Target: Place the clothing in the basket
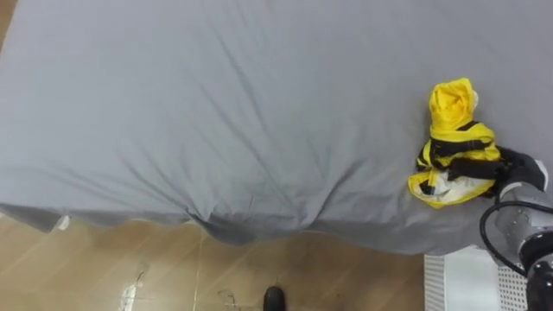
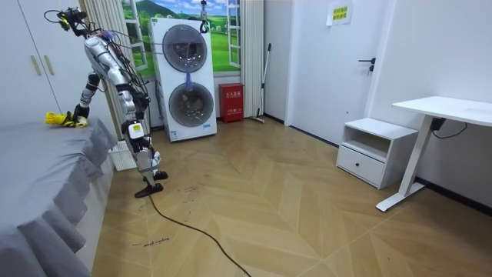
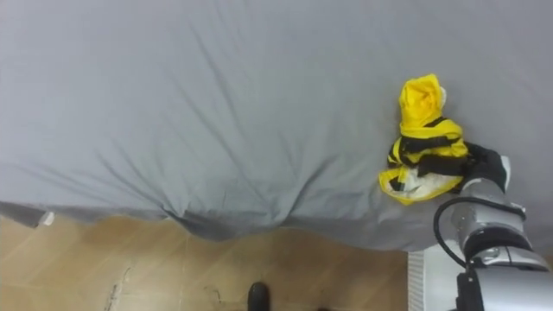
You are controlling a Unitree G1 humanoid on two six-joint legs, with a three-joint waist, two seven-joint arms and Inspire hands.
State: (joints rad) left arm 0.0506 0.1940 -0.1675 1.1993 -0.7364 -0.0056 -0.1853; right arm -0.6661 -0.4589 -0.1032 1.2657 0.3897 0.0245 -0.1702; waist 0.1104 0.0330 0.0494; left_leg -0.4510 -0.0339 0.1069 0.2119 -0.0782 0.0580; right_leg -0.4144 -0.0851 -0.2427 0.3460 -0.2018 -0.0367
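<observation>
Nearest the camera, at the frame's lower right, the right hand [image 1: 524,169] is laid against the yellow-and-black garment [image 1: 452,138], which is crumpled on the grey bed [image 1: 216,104] near its edge. Whether the fingers are clamped on it cannot be told. The cloth is judged light, soft and slippery, best gathered at its bunched middle.

Right hand [image 3: 489,166]: black, with a small white tag at the back.
Right forearm: round and silver-grey, with rings around it and a thin black cable looping beside it.
Body: silver and white, with dark joints and dark cables.
Foot: black.
Straps: thin, going up from the shoulders.
</observation>
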